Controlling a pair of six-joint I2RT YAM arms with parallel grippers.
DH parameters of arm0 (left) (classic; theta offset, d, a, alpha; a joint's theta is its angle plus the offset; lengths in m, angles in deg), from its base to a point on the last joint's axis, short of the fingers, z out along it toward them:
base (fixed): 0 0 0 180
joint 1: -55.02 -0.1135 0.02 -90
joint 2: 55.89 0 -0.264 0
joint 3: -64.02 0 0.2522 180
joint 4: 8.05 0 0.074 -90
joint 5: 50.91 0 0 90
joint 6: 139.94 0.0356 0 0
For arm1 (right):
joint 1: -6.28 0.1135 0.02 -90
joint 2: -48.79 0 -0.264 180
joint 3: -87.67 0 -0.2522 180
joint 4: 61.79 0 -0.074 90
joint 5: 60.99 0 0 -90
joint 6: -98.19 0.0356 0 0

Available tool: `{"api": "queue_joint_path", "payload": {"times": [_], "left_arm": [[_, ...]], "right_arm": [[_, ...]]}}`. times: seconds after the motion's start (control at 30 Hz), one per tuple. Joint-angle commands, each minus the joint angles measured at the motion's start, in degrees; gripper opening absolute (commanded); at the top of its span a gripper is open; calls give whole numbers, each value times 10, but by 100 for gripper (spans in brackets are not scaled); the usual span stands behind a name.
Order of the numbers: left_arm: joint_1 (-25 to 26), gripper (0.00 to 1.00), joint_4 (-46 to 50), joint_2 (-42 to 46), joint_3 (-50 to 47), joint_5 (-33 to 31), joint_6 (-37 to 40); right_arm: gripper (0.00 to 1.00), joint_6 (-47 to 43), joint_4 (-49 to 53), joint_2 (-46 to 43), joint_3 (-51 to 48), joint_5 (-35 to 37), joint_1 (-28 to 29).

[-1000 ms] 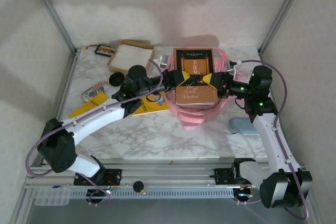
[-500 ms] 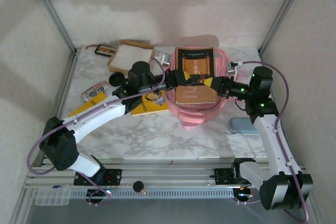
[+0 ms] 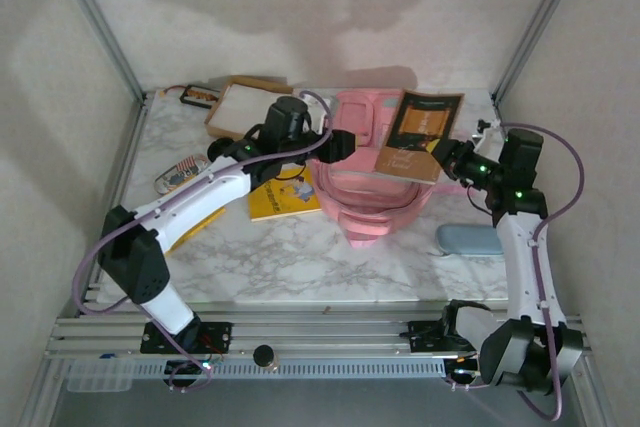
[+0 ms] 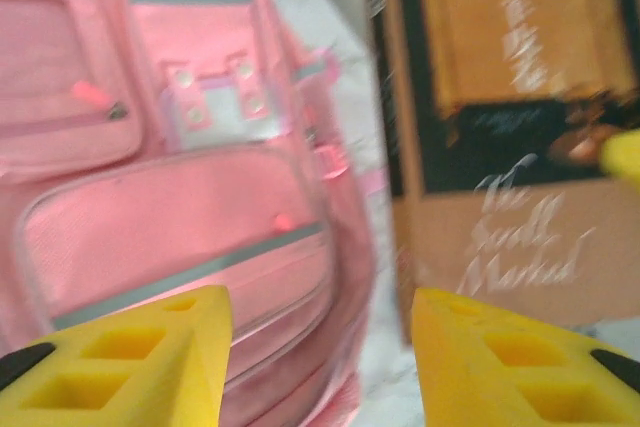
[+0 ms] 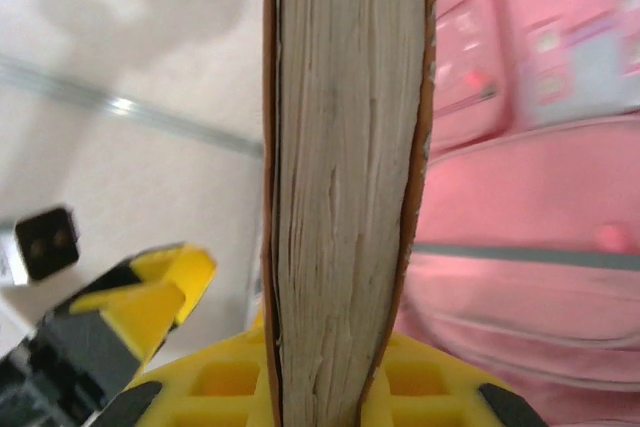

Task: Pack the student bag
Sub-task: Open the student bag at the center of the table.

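Left arm reaches forward and to the right; left claw has its yellow fingers parted with nothing between them. Right arm rises steeply, wrist bent left; right claw is clamped on a book that sticks out ahead of it, edge-on between the pads.

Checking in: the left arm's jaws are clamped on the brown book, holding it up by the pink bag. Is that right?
Not quite. It is the right gripper whose jaws are clamped on the brown book; the right wrist view shows its page edge between them. The left gripper is open and holds nothing. The rest stands: the book is held up by the student bag.
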Motion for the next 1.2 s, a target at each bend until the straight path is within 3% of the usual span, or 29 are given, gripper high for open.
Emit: {"api": "queue_joint_path", "payload": {"times": [0.0,0.13,0.33,0.8,0.9,0.97,1.17], "left_arm": [[33,57,123,-38,38,-58,181],[79,67,143,-86,60,-130,279],[108,79,154,-158,90,-163,355],[125,86,183,-303,190,-264,426],[119,82,190,-332,229,-262,427],[117,73,194,-347,249,-248,428],[117,36,211,-359,289,-231,425]], "right_arm": [[0,-25,-3,-4,9,66,-26],[0,-15,-23,-6,-6,68,-61],[0,1,-43,-9,-36,42,-114],[0,18,-62,-15,-64,20,-140],[0,16,-59,-17,-67,19,-141],[0,12,-56,-21,-68,17,-140],[0,-13,-22,-32,-57,35,-142]]}}
